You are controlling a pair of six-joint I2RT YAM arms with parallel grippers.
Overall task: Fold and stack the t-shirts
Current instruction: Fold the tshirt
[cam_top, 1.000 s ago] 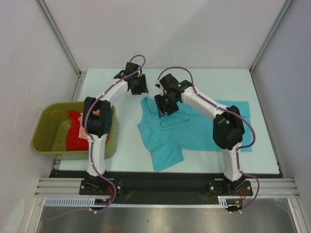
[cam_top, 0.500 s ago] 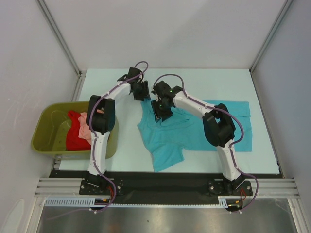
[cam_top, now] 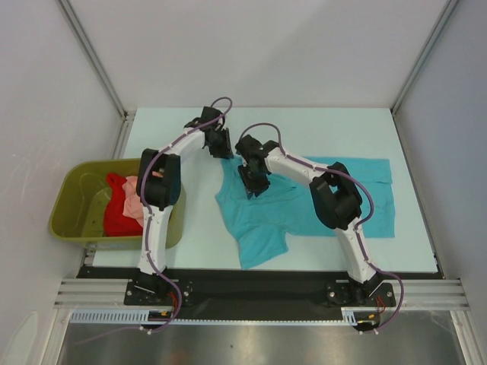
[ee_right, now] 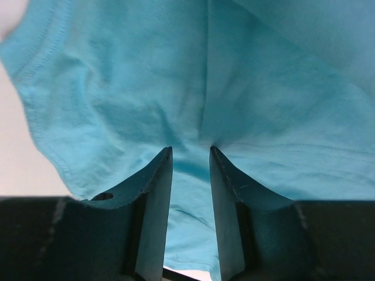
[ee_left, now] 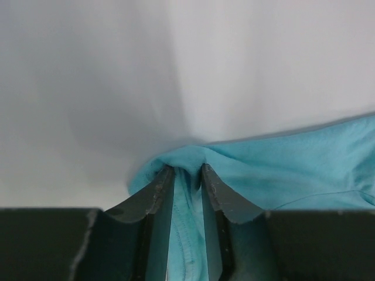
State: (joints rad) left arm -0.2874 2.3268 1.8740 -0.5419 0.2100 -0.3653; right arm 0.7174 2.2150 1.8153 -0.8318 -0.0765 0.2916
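Observation:
A turquoise-blue t-shirt (cam_top: pixel 304 205) lies spread and rumpled on the pale table. My left gripper (cam_top: pixel 222 148) is at its far left corner; in the left wrist view (ee_left: pixel 187 170) the jaws are part open around a fold of the turquoise cloth (ee_left: pixel 293 158). My right gripper (cam_top: pixel 255 186) sits on the shirt's upper left part, close to the left gripper; in the right wrist view (ee_right: pixel 190 149) the jaws stand narrow with turquoise cloth (ee_right: pixel 117 88) gathered between them and creases running to the tips. A red t-shirt (cam_top: pixel 114 213) and a salmon-pink t-shirt (cam_top: pixel 134 194) lie in the tub.
The olive-green plastic tub (cam_top: pixel 65 220) stands on the table's left end beside the left arm. White walls close in the back and both sides. The black rail with the arm bases runs along the near edge.
My right gripper has moved left and toward the near edge, down onto the shirt's upper left part. My left gripper has come down to the shirt's far left corner.

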